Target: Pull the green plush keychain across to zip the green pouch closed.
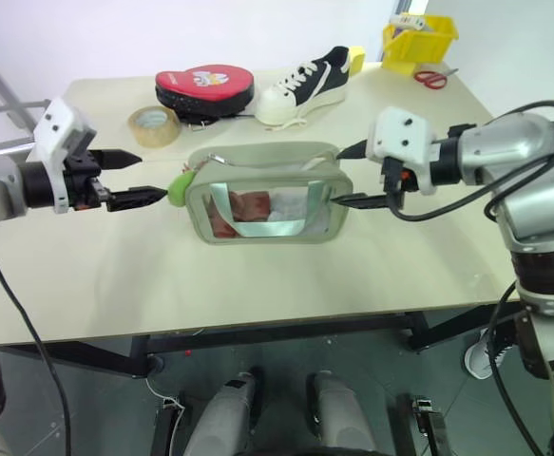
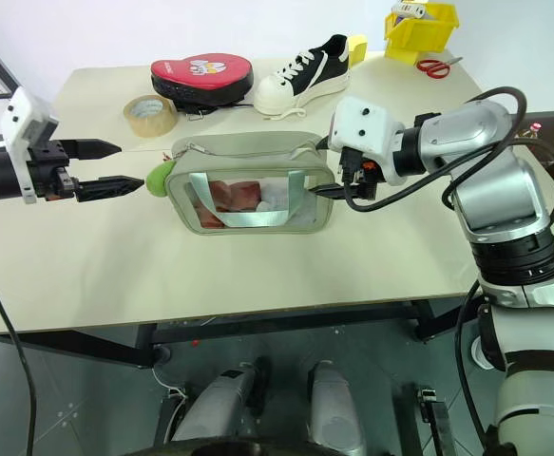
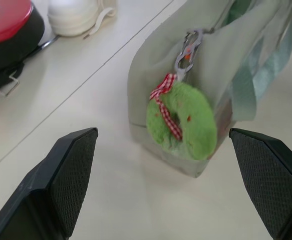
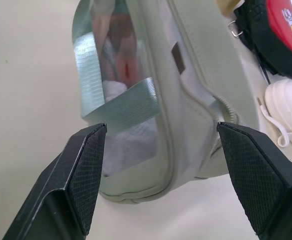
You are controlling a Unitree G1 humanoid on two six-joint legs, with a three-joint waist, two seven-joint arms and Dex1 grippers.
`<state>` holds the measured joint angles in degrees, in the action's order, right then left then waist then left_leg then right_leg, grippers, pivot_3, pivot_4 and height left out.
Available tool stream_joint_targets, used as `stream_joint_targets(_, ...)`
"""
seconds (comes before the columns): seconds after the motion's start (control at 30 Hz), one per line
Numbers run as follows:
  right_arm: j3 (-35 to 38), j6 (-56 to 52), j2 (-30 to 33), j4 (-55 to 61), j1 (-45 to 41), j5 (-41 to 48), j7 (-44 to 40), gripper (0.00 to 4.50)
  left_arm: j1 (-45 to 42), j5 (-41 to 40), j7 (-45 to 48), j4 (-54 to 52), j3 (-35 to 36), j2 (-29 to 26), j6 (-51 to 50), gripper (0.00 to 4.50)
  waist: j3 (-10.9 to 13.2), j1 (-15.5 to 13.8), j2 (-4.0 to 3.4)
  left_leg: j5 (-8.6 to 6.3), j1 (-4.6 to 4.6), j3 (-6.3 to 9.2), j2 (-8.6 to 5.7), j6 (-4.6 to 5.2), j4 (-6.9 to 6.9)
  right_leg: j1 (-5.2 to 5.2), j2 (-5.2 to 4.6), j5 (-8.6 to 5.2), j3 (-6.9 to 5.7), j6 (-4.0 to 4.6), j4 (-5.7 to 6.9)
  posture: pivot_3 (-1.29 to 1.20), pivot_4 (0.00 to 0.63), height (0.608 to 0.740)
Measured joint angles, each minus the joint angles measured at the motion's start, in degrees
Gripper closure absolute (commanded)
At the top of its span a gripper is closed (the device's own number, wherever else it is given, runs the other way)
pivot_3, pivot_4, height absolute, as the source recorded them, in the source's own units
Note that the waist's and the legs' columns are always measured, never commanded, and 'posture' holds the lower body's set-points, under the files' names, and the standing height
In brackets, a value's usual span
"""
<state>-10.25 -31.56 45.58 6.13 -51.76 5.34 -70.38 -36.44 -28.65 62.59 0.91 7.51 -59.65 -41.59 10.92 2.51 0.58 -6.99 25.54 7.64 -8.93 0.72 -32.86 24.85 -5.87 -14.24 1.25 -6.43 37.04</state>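
A pale beige counter (image 1: 257, 275) takes up most of the scene, its top matt and plain, with a faint seam running across the far part. It stands on a dark frame over a grey floor, and behind it the wall is white and bare.

Near the middle of the counter stands the green pouch (image 1: 267, 195), upright on its long side, its clear window and mint strap facing the near edge; something reddish and something white show through the window. The zipper along its top is open. The green plush keychain (image 3: 182, 120) hangs at the pouch's left end from a metal clip, a fuzzy lime ring with a red-checked ribbon, resting against the end wall of the pouch.

Towards the far edge lie a red-and-black pad (image 1: 204, 87) and, just beside it, a black-and-white sneaker (image 1: 305, 87). A roll of tape (image 1: 154, 125) lies in front of the pad, towards the left edge. At the far right corner stands a yellow bin (image 1: 419, 40), with red-handled scissors (image 1: 431, 78) lying near it.

The left hand (image 1: 132, 178) is level at the pouch's left end, its two black fingers spread wide and holding nothing, the nearer fingertip close by the keychain. The right hand (image 1: 348, 176) is at the pouch's right end, fingers also parted to either side of that end, gripping nothing.
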Motion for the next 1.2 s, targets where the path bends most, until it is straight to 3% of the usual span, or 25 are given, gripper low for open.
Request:
stream_joint_targets(0.13,-0.38,2.99,-0.2,-4.45,0.02,-0.64,1.45,2.17,0.4,1.08,0.48,-0.26,-0.1,-0.46,0.51,0.0,0.0,-0.08,0.0,-0.02,0.05,0.0,-0.01,0.03,0.0,0.03,0.01,-0.01,-0.01,-0.02,-0.05,0.0,0.15,0.74)
stream_joint_targets(0.27,-1.4,5.3,-1.26,-7.49,0.02,-0.99,2.25,4.36,1.46,1.97,0.45,-2.39,-1.95,0.19,1.05,0.0,0.0,-0.12,0.0,-0.02,0.04,0.0,-0.01,0.03,0.0,0.02,0.02,0.0,-0.01,-0.03,-0.03,0.0,0.15,0.74)
stream_joint_targets(0.6,-1.98,7.98,-1.56,-7.64,0.47,-1.81,2.91,4.44,2.66,4.62,-2.91,-4.02,-5.1,4.75,2.11,0.0,0.0,-0.12,0.02,-0.01,0.01,0.0,0.0,0.03,-0.02,-0.02,0.03,0.0,-0.02,-0.03,-0.01,0.0,0.15,0.74)
stream_joint_targets(0.7,-1.98,8.23,-1.57,-7.64,0.82,-1.81,3.05,4.5,2.66,5.65,-3.97,-3.5,-6.59,6.61,2.61,0.83,0.0,-0.05,0.02,-0.01,0.0,0.0,0.0,0.03,-0.03,-0.01,0.04,0.01,-0.01,-0.04,0.01,0.0,0.15,0.74)
stream_joint_targets(0.93,-2.0,8.61,-1.54,-7.63,0.87,-2.07,3.24,4.5,-0.15,6.9,-2.44,-1.66,-6.8,6.7,3.87,4.41,0.0,-0.16,0.02,-0.01,0.0,0.0,0.0,0.03,-0.04,-0.02,0.05,0.01,-0.03,-0.04,0.02,0.0,0.15,0.74)
stream_joint_targets(1.2,-2.17,8.21,-1.59,-7.59,0.87,-2.17,3.5,4.5,-2.35,7.69,1.99,0.37,-6.81,3.49,5.27,4.41,0.0,-0.15,0.02,-0.01,0.0,0.01,0.0,0.03,-0.04,-0.01,0.06,0.01,-0.03,-0.05,0.03,0.0,0.15,0.74)
